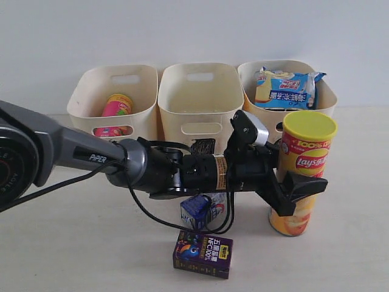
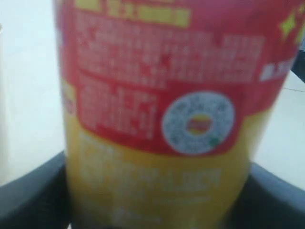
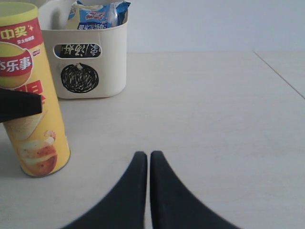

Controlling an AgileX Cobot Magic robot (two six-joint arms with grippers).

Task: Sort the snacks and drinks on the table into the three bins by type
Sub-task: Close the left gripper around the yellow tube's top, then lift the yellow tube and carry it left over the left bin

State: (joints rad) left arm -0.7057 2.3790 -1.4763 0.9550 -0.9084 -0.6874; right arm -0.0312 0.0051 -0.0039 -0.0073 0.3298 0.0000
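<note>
1. On the table [image 1: 73, 243], just in front of the right bin [image 1: 325, 97], the yellow tube [image 1: 309, 159] stands upright and is not yet lifted, as far as can be seen.
2. The left claw [image 1: 299, 188] is set around the tube's middle, with one finger on each side. In the left wrist view the fingers [image 2: 28, 195] look close against the tube. The blur means it cannot be told whether the tube is grasped or only flanked.
3. Two drinks are seen unsorted on the table under the left arm. The blue carton [image 1: 196, 211] lies on its side, and the purple box [image 1: 203, 253] lies flat just in front of it. Neither is touched.
4. The pink tube [image 1: 115, 106] is already in the left bin [image 1: 82, 100], so the yellow tube is judged to belong there too. That means a carry across the whole row.
5. Nothing can be seen inside the middle bin [image 1: 173, 121]. It is judged to be meant for the drinks.
6. The blue-white bag [image 1: 285, 90] lies in the right bin, whose front is marked with a scribbled circle. Whether another bag lies under it cannot be told.
7. The right claw [image 3: 148, 157] is clenched on nothing, low over bare table and well apart from the tube.
8. By this judgement two snacks are sorted, and one tube and two drinks are yet to be placed.
</note>
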